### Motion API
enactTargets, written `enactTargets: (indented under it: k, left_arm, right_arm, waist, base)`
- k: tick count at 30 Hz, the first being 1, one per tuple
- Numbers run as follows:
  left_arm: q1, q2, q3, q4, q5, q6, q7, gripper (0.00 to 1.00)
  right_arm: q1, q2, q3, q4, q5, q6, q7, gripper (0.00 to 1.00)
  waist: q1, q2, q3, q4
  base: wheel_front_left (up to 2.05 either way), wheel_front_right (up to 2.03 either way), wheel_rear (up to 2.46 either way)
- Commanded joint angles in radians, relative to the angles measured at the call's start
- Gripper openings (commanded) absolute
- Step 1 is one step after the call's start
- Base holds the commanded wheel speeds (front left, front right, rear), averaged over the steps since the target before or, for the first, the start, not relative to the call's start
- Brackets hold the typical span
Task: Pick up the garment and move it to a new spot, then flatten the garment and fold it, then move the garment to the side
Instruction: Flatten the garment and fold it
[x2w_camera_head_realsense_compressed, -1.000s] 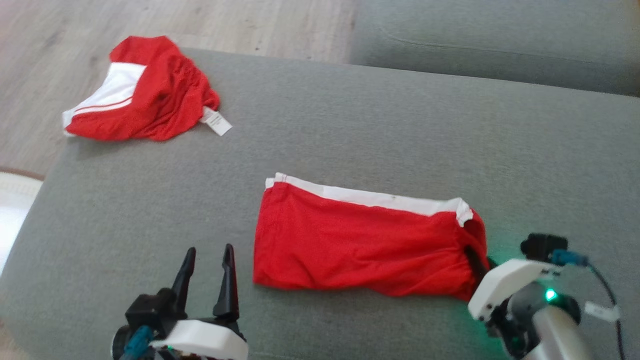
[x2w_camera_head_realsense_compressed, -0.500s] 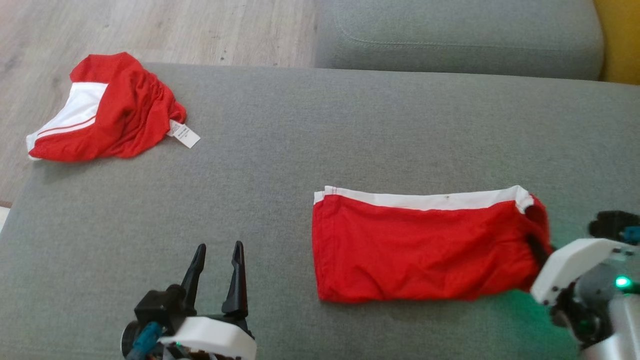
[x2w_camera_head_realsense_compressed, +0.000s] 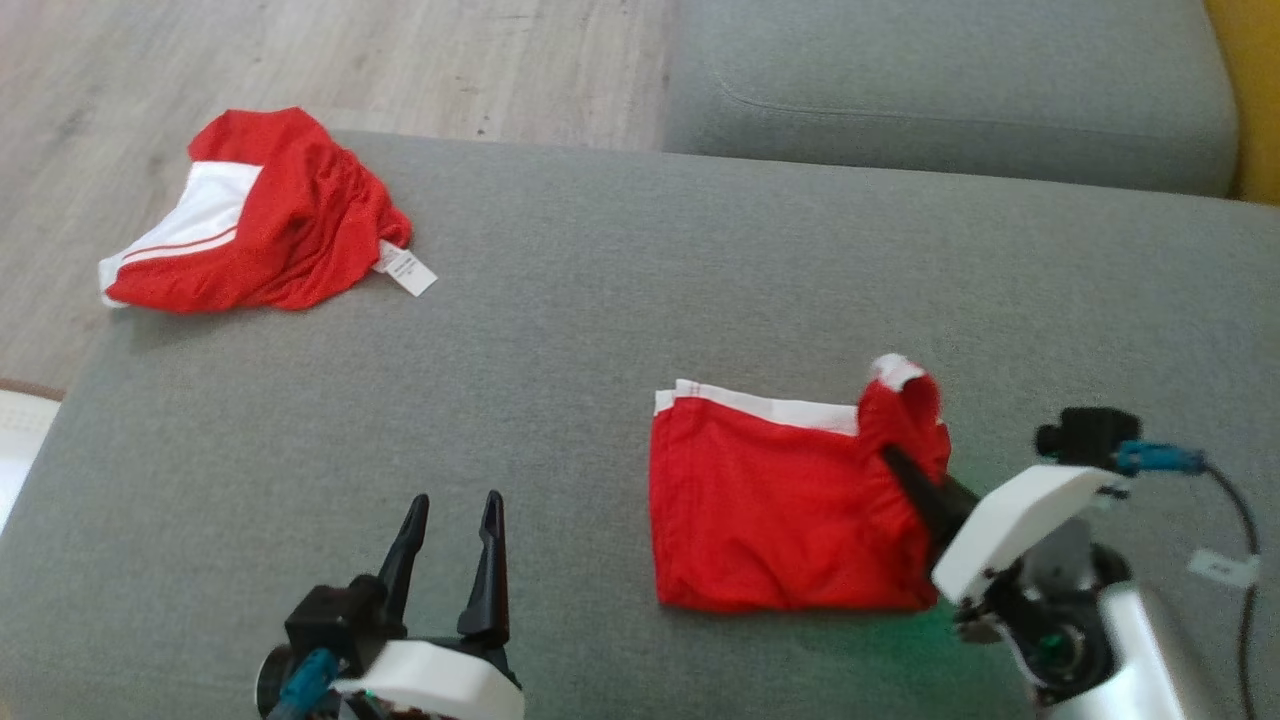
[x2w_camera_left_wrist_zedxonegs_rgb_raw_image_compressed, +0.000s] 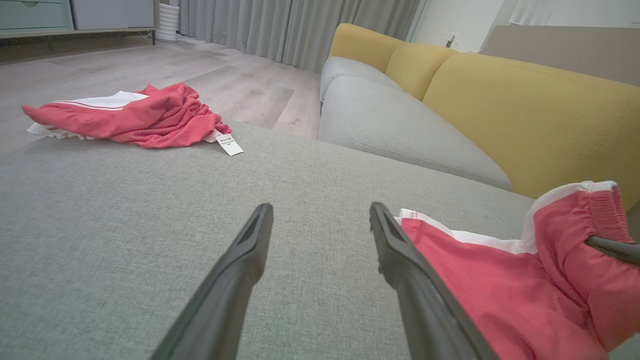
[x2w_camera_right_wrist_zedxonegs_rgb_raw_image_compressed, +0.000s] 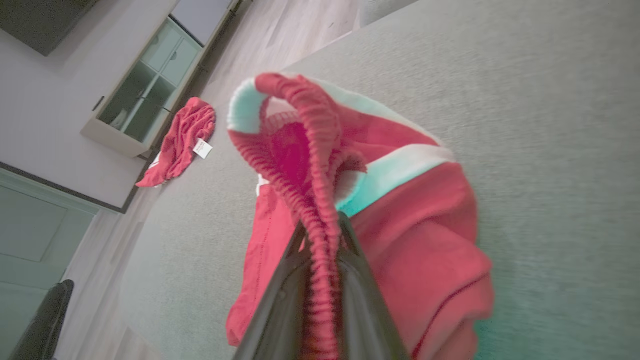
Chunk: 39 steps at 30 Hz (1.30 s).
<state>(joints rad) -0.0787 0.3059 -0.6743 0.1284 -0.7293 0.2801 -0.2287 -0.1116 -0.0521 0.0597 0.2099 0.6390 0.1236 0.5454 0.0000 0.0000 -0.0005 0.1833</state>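
With the red shorts (x2w_camera_head_realsense_compressed: 780, 510) laid toward the front right of the grey sofa cushion (x2w_camera_head_realsense_compressed: 640, 300), their elastic waistband (x2w_camera_right_wrist_zedxonegs_rgb_raw_image_compressed: 310, 150) pinched by the right gripper (x2w_camera_head_realsense_compressed: 897, 463) and the left gripper (x2w_camera_head_realsense_compressed: 455, 497) held spread and empty, the unpinned end may be dragged and the fold skewed.

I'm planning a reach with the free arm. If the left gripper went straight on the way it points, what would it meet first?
Probably only bare grey cushion: the left gripper points between the crumpled garment and the half-folded garment, touching neither; depth is unclear.
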Motion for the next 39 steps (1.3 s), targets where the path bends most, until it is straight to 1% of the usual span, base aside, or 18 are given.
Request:
enactTargets:
  k: [1,6,7,8,14,15,16,17,19,23,26,28,32,34,35,39]
  left_arm:
    - [-0.052,0.008,0.032,-0.023,0.004,-0.005,0.0,1.0]
    - [-0.052,0.008,0.025,-0.024,0.003,-0.006,0.005,1.0]
    - [-0.053,0.009,0.024,-0.024,0.003,-0.006,0.006,1.0]
    - [-0.053,0.009,0.024,-0.024,0.003,-0.006,0.006,1.0]
    - [-0.058,0.006,0.021,-0.021,0.001,-0.008,0.007,1.0]
    - [-0.058,0.006,0.02,-0.02,0.0,-0.009,0.007,1.0]
    - [-0.058,0.006,0.02,-0.018,0.0,-0.009,0.007,1.0]
    - [-0.058,0.006,0.019,-0.017,-0.001,-0.009,0.007,1.0]
    - [-0.059,0.004,0.018,-0.014,-0.001,-0.009,0.006,1.0]
    - [-0.058,0.002,0.02,-0.012,-0.004,-0.006,0.004,1.0]
    - [-0.056,0.003,0.025,-0.012,-0.006,-0.004,0.002,1.0]
    - [-0.055,0.005,0.029,-0.015,-0.006,-0.002,-0.001,1.0]
    - [-0.055,0.011,0.039,-0.025,-0.006,0.004,-0.005,1.0]
    - [-0.057,0.014,0.048,-0.028,-0.007,0.006,-0.007,1.0]
    - [-0.057,0.017,0.055,-0.029,-0.01,0.007,-0.009,1.0]
    - [-0.052,0.02,0.071,-0.027,-0.018,0.005,-0.014,1.0]
  right_arm:
    - [-0.057,0.001,0.055,-0.014,0.032,0.007,-0.042,0.0]
    - [-0.107,0.002,0.164,0.096,0.117,0.007,-0.142,0.0]
    - [-0.121,0.002,0.183,0.124,0.123,0.007,-0.163,0.0]
    - [-0.121,0.002,0.183,0.124,0.123,0.007,-0.163,0.0]
    - [-0.217,0.002,0.298,0.29,0.155,0.007,-0.268,0.0]
    - [-0.231,0.002,0.321,0.312,0.167,0.007,-0.279,0.14]
    - [-0.245,0.002,0.346,0.33,0.178,0.007,-0.288,0.4]
    - [-0.258,0.002,0.37,0.343,0.188,0.007,-0.3,1.0]
    - [-0.281,0.002,0.417,0.362,0.198,0.007,-0.324,1.0]
    - [-0.31,0.002,0.488,0.363,0.24,0.007,-0.365,1.0]
    - [-0.328,0.002,0.507,0.362,0.246,0.007,-0.407,1.0]
    - [-0.341,0.002,0.505,0.367,0.219,0.007,-0.445,1.0]
    - [-0.351,0.002,0.456,0.391,0.1,0.007,-0.532,1.0]
    - [-0.348,0.002,0.414,0.4,0.005,0.007,-0.575,1.0]
    - [-0.329,0.002,0.366,0.396,-0.082,0.007,-0.609,1.0]
    - [-0.251,0.002,0.271,0.345,-0.213,0.007,-0.647,1.0]
  waist:
    - [0.0,0.0,-0.003,0.017]
    - [0.0,0.0,-0.004,0.047]
    - [0.0,0.0,-0.003,0.052]
    - [0.0,0.0,-0.003,0.052]
    - [0.0,0.0,-0.001,0.073]
    - [0.0,0.0,0.0,0.075]
    - [0.0,0.0,0.0,0.077]
    - [0.0,0.0,0.001,0.078]
    - [0.0,0.0,0.0,0.079]
    - [0.0,0.0,-0.002,0.075]
    - [0.0,0.0,-0.005,0.066]
    - [0.0,0.0,-0.008,0.057]
    - [0.0,0.0,-0.02,0.035]
    - [0.0,0.0,-0.025,0.021]
    - [0.0,0.0,-0.031,0.007]
    - [0.0,0.0,-0.043,-0.018]
  base:
    - [0.0,0.0,0.0]
    - [0.0,0.0,0.0]
    - [0.0,0.0,0.0]
    - [0.0,0.0,0.0]
    - [0.0,0.0,0.0]
    - [0.0,0.0,0.0]
    - [0.0,0.0,0.0]
    - [0.0,0.0,0.0]
    - [0.0,0.0,0.0]
    - [0.0,0.0,0.0]
    - [0.0,0.0,0.0]
    - [0.0,0.0,0.0]
    - [0.0,0.0,0.0]
    - [0.0,0.0,0.0]
    - [0.0,0.0,0.0]
    - [0.0,0.0,0.0]
